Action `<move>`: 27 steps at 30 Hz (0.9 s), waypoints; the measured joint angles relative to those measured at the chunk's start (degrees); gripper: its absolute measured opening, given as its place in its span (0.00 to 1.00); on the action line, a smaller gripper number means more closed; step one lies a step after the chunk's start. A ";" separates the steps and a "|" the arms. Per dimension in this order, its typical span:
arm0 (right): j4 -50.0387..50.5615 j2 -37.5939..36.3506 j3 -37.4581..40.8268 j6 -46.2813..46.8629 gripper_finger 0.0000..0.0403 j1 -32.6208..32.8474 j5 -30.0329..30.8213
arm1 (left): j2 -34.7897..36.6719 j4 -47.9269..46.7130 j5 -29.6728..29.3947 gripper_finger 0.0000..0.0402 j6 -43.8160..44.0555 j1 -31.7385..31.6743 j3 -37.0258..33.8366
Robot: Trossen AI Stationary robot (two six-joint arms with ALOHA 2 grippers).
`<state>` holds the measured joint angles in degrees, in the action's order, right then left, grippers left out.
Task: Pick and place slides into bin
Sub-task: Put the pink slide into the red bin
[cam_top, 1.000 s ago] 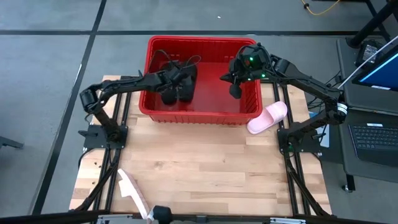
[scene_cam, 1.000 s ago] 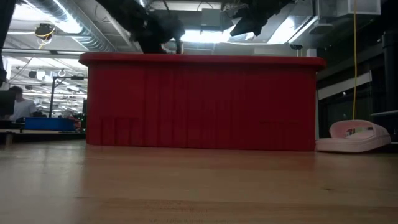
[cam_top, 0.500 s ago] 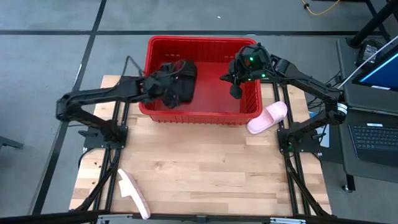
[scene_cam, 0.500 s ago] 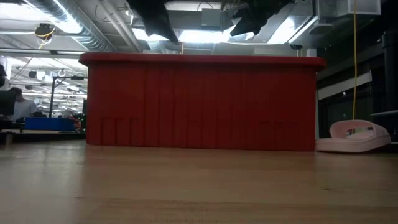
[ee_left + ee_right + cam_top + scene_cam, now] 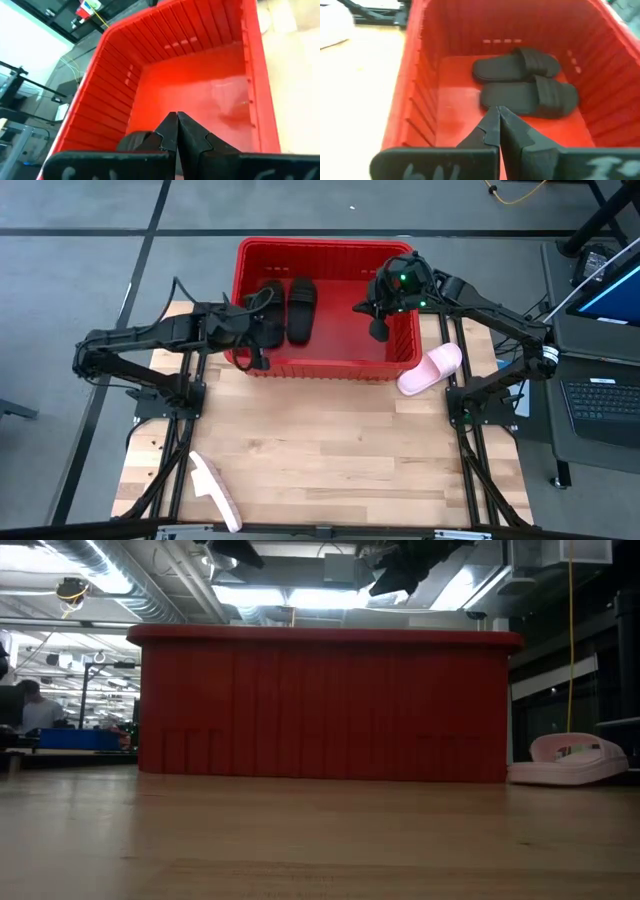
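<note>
High view, left to right: one pink slide lies at the lower left of the frame near the tabletop edge. Your left gripper sits over the bin's lower-left corner, fingers pinched together and holding nothing. The two black slides lie side by side inside the bin, left of its centre. Your right gripper hangs above the bin's right half, fingers likewise clenched and empty. The second pink slide rests on the tabletop at the bin's lower-right corner; whether it touches the wall cannot be told.

The right wrist view confirms both black slides flat on the bin floor, with that arm's fingers closed together over them. The left wrist view shows its fingers meeting over the bin's floor.

Judgement: two slides are placed, two remain. For the next pick, lift each arm clear of the rim before travelling, spread the fingers wide ahead of the descent, and take the pink slide across its strap. The right arm is nearer the right-hand pink slide; the left arm suits the far one.
</note>
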<state>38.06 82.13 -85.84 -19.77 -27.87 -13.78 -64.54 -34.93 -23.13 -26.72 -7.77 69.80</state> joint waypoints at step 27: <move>-8.72 -0.04 0.00 14.93 0.01 34.58 19.74 | 4.28 -16.78 16.89 0.00 2.47 18.99 0.00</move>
<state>29.34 82.08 -85.84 -4.84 6.70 5.96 -60.26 -51.72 -6.24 -24.25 11.21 69.80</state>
